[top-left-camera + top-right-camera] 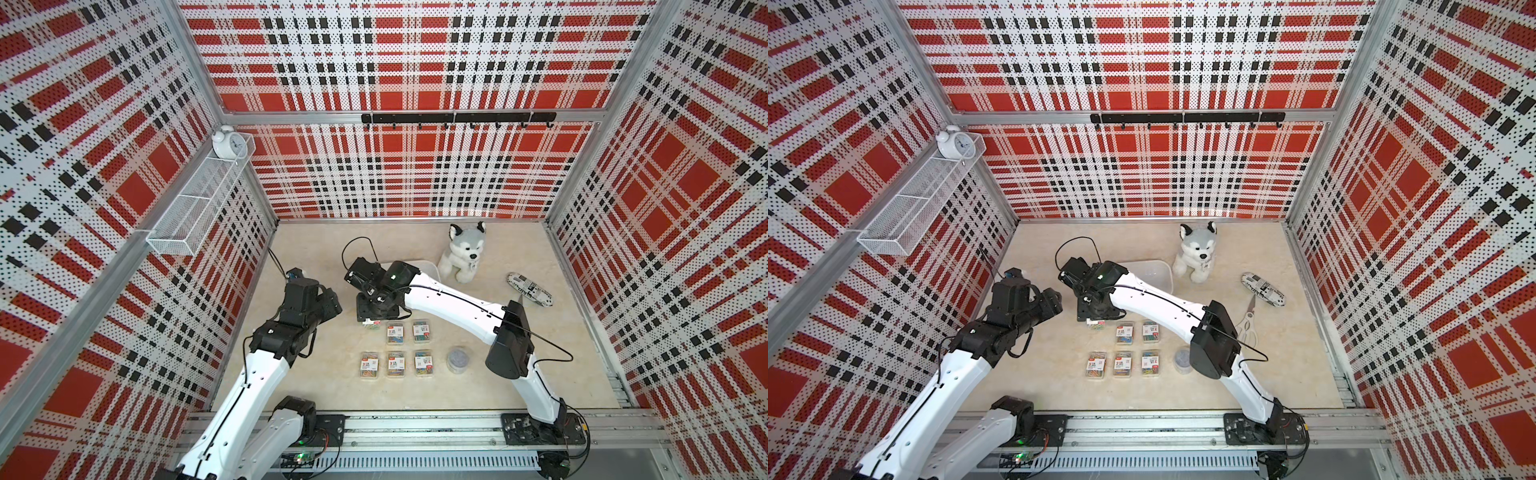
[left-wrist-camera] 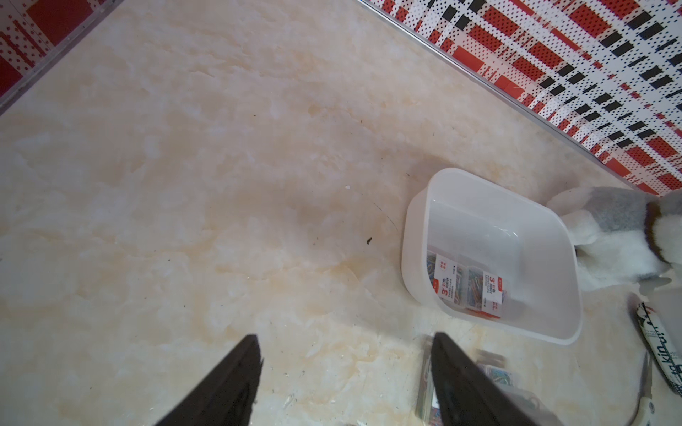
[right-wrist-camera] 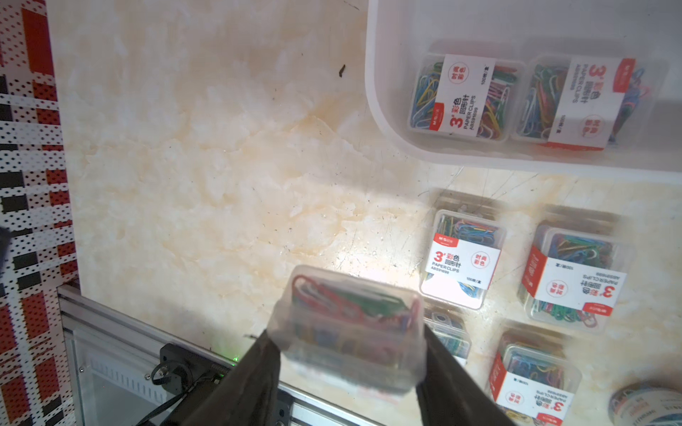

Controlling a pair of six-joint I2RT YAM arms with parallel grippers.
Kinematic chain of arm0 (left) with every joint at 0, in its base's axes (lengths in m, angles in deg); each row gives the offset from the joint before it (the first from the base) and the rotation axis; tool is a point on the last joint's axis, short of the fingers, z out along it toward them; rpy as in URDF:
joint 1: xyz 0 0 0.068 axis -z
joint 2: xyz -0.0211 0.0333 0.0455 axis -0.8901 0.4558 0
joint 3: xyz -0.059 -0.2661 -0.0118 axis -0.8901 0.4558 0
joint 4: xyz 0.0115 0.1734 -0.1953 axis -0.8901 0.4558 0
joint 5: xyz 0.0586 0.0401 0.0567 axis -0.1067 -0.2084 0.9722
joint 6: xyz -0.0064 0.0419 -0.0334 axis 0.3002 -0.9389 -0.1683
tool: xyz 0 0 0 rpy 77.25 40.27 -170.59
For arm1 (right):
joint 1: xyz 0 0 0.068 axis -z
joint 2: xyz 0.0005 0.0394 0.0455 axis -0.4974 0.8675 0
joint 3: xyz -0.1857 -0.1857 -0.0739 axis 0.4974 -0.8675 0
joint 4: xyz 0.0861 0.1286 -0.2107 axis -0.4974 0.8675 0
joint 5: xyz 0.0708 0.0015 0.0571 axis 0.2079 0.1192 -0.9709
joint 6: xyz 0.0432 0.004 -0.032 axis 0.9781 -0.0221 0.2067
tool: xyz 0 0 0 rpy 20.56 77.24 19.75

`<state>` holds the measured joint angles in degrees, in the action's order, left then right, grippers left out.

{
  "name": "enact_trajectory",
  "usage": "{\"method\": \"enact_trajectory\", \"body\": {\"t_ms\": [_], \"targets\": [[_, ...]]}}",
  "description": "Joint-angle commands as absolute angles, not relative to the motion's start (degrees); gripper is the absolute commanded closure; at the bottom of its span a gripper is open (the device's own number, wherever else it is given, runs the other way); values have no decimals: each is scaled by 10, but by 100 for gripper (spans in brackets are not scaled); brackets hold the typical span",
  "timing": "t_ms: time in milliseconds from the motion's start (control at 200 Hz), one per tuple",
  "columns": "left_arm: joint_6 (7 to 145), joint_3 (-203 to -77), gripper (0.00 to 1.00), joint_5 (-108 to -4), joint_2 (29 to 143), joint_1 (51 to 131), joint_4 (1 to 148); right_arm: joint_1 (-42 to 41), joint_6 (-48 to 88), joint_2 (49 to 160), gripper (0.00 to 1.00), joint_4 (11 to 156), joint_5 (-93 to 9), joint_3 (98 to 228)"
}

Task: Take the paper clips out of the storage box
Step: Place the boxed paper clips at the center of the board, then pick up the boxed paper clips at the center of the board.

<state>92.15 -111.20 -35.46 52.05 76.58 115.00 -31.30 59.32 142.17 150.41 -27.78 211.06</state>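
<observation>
Grip confirmed: a clear paper-clip case [image 3: 350,324] is clamped by its side walls in the right gripper [image 3: 348,341]; the table [image 3: 184,166] is not touched. Two more cases [image 3: 465,97] are seen lying flat in the storage box [image 3: 372,110], placed at one o'clock from the held case in both top views. Five cases [image 1: 395,365] and the round tub [image 1: 458,359] are laid out at four o'clock. Empty, jaws wide apart, the left gripper [image 2: 346,337] is parked at ten o'clock. Light, stiff, slick plastic is judged here: the walls should be pinched squarely, or a slip is risked.
</observation>
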Motion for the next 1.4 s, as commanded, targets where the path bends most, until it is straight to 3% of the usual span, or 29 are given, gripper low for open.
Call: {"method": "enact_trajectory", "body": {"t_ms": [0,250,767,1102,1398], "targets": [[923,-1105,25,-346,511,787,1140,-319,612,1425,40,1484,-283,2092],[920,-1099,25,-346,505,793,1139,-319,616,1448,41,1460,-298,2093],[926,-1106,25,-372,521,776,1147,-291,587,1434,32,1493,-277,2129],[897,-1141,29,-515,629,791,1190,-166,530,1321,30,1540,-228,2105],[824,-1240,32,-464,776,897,1235,-51,456,1242,29,1541,-230,2069]]}}
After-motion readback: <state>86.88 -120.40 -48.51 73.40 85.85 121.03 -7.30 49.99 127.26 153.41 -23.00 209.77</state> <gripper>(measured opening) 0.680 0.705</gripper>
